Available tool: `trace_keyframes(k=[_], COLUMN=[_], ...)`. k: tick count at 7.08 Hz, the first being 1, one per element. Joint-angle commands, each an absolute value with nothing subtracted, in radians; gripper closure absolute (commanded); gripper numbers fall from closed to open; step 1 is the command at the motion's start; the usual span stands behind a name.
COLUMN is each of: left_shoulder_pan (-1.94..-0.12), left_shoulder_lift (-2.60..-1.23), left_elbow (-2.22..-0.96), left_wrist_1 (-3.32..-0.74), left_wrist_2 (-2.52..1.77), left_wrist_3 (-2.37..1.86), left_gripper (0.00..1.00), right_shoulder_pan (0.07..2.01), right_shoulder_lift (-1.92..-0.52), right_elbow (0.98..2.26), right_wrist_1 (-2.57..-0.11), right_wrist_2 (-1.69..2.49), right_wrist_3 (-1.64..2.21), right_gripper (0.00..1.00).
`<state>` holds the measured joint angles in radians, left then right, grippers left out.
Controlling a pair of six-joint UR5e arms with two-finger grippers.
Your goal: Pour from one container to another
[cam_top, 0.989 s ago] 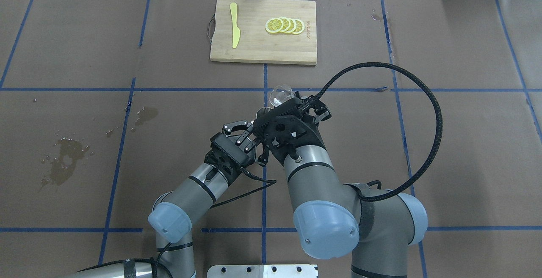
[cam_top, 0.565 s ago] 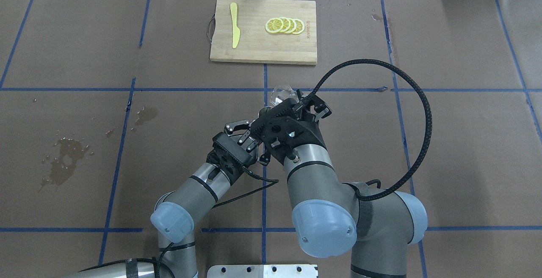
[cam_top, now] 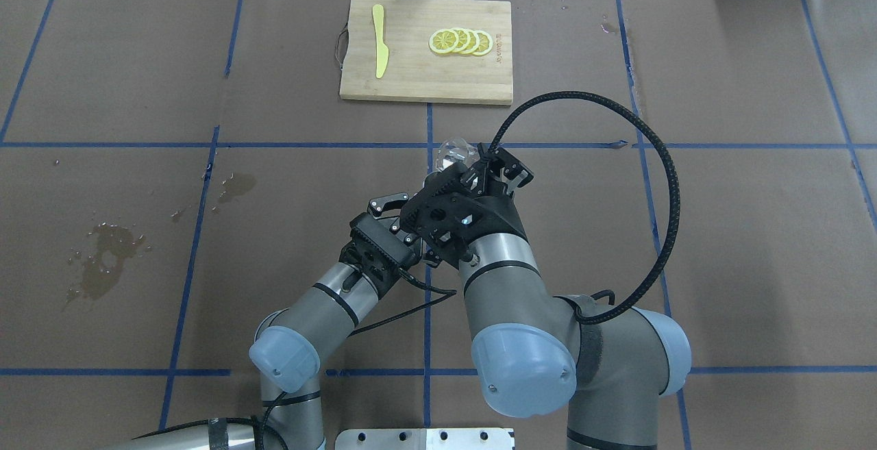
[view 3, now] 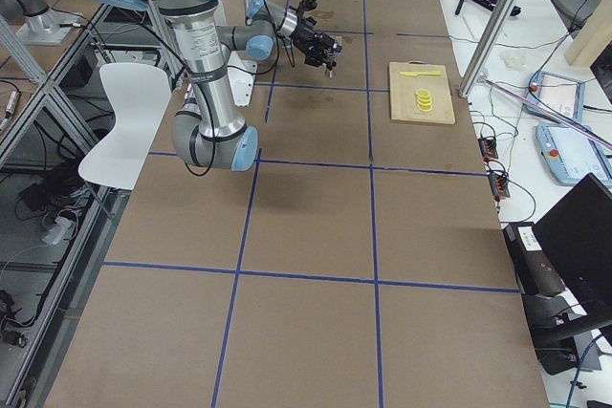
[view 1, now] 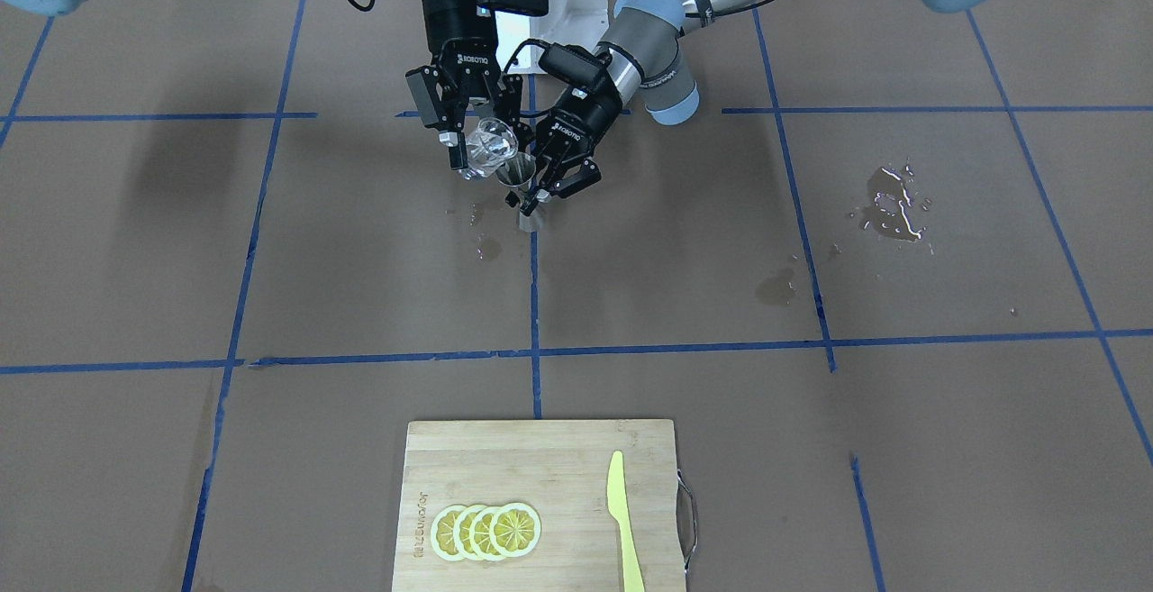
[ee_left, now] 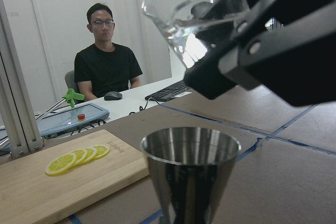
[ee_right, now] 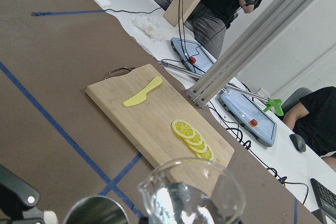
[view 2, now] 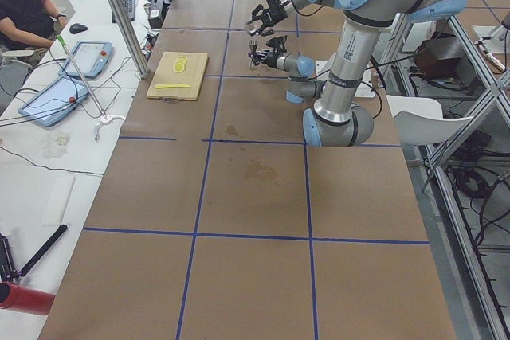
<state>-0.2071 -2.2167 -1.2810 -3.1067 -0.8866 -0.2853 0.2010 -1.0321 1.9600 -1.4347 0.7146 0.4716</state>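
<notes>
The clear glass measuring cup [view 1: 491, 149] hangs tilted in the air, my right gripper [view 1: 476, 137] shut on it. It holds some water, seen in the left wrist view as the glass cup [ee_left: 199, 19] leaning lip-down above the steel jigger [ee_left: 191, 177]. No stream shows between them. The jigger [view 1: 516, 174] stands upright just under the cup's lip, my left gripper [view 1: 539, 185] shut on it a little above the table. In the right wrist view the glass cup [ee_right: 191, 195] fills the bottom edge, with the jigger [ee_right: 97, 211] at its lower left.
A wooden cutting board [cam_top: 411, 73] at the far middle carries several lemon slices [cam_top: 460, 42] and a yellow knife [cam_top: 379, 40]. Wet patches [cam_top: 103, 258] mark the paper on the left. Small spills [view 1: 486, 245] lie under the grippers. A person [ee_left: 105, 61] sits beyond the table.
My right wrist has rolled a little further, tipping the cup, and its cable loop has swung left. The left arm has crept slightly right toward the right gripper.
</notes>
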Motion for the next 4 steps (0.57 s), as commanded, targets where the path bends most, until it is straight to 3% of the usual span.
trace_keyframes(k=[1,4], left_shoulder_pan=[-0.207,-0.207], left_shoulder_lift=[-2.22,-2.218], left_elbow=[-1.281,-1.282], left_wrist_1=[-3.1,-3.1], left_wrist_2=[-0.887,-0.887], left_wrist_3=[-0.287,-0.285], left_gripper=[1.0,1.0], right_shoulder_pan=[0.202,0.202], right_shoulder_lift=[-1.032,-1.032], right_elbow=[1.959,1.954], right_wrist_1=[-1.436,-1.457], right_wrist_2=[0.693,0.672], right_wrist_3=[0.41,0.323], right_gripper=[1.0,1.0])
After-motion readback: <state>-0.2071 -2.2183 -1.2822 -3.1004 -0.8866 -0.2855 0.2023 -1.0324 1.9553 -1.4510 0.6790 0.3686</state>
